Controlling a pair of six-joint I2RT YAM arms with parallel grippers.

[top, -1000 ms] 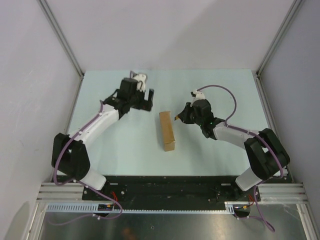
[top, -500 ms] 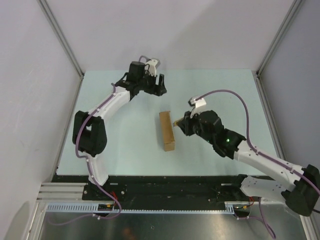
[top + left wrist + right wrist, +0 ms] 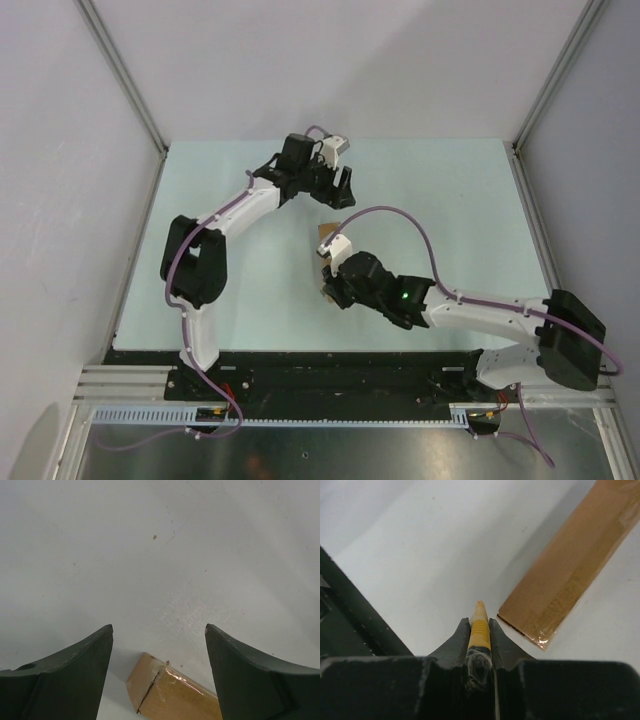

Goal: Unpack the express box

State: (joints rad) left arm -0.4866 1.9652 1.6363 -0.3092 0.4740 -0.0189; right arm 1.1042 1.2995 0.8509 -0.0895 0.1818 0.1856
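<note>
The express box (image 3: 325, 233) is a long brown taped carton lying mid-table; the right arm covers most of it in the top view. My left gripper (image 3: 340, 196) hovers open just beyond its far end, with nothing between the fingers. In the left wrist view the box's taped end (image 3: 170, 695) shows below the open left gripper (image 3: 158, 627). My right gripper (image 3: 479, 622) is shut on a yellow utility knife (image 3: 479, 630), whose tip points at the table just left of the box's near corner (image 3: 570, 570). From above, the right gripper (image 3: 326, 290) sits at the box's near end.
The pale table (image 3: 240, 280) is walled on three sides by white panels. A black mounting rail (image 3: 330, 365) runs along the near edge and shows as a dark strip (image 3: 350, 605) in the right wrist view.
The left arm has swung right, to beyond the box's far end, its jaws narrowing slightly. The right arm has stretched left across the box, carrying the knife to the box's near end.
</note>
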